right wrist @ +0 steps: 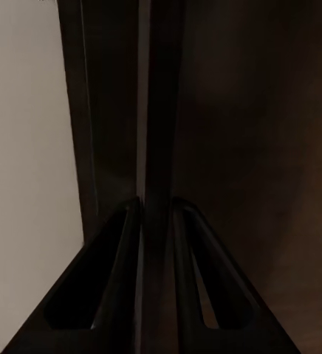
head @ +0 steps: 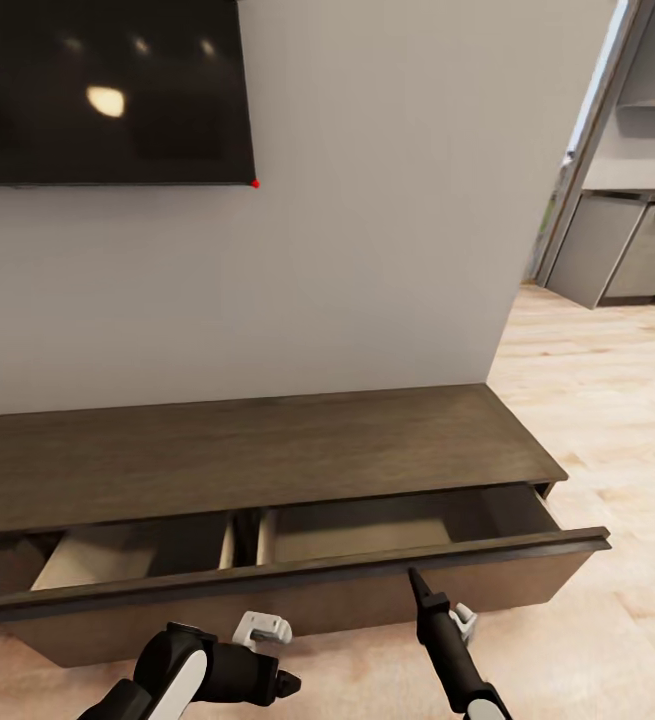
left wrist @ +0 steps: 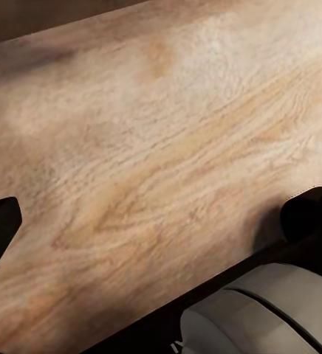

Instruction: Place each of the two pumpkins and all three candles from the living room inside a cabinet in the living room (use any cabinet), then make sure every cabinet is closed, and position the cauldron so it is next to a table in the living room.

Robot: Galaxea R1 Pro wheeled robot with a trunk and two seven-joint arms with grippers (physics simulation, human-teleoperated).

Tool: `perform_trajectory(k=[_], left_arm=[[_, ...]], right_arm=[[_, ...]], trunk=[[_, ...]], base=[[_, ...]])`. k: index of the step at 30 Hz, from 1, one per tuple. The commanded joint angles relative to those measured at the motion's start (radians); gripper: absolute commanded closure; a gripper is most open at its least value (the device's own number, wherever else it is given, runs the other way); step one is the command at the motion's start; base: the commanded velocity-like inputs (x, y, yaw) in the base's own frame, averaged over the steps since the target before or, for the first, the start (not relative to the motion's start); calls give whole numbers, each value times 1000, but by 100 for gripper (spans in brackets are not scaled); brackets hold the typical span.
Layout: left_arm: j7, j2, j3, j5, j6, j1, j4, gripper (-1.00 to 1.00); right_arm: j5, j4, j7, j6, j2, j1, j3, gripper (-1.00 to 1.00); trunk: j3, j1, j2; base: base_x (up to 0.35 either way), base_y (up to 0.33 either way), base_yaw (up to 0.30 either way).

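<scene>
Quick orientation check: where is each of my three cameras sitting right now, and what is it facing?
Head: high, looking down at the open cabinet drawer, TV above; both arms show.
Left wrist: on the left arm, facing the plank floor.
Right wrist: behind the right gripper, fingers astride the drawer front's edge.
Shared: head and right wrist both see that drawer front.

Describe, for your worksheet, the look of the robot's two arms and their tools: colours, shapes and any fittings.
Both arms are glossy black with white shell panels. The left arm is thick and rounded, carrying a small white bracket near its wrist. The right tool tapers to a slim black point, with a white fitting beside it. In the right wrist view its black fingers are triangular open frames.
</scene>
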Motion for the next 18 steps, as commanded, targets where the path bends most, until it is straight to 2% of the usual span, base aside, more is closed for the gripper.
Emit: perform_trajectory(k=[1, 18], left_arm=[[-6, 1, -1, -6, 3, -1, -1, -100], [-6, 1, -3, -6, 3, -1, -1, -100]], right_arm=[[-3, 0, 10, 9, 0, 0, 26, 100], [-4, 0, 10, 9, 0, 0, 26, 100]], trunk=[[-1, -1, 0], [-1, -1, 0]], base=[[-195, 0, 0], [-165, 0, 0]])
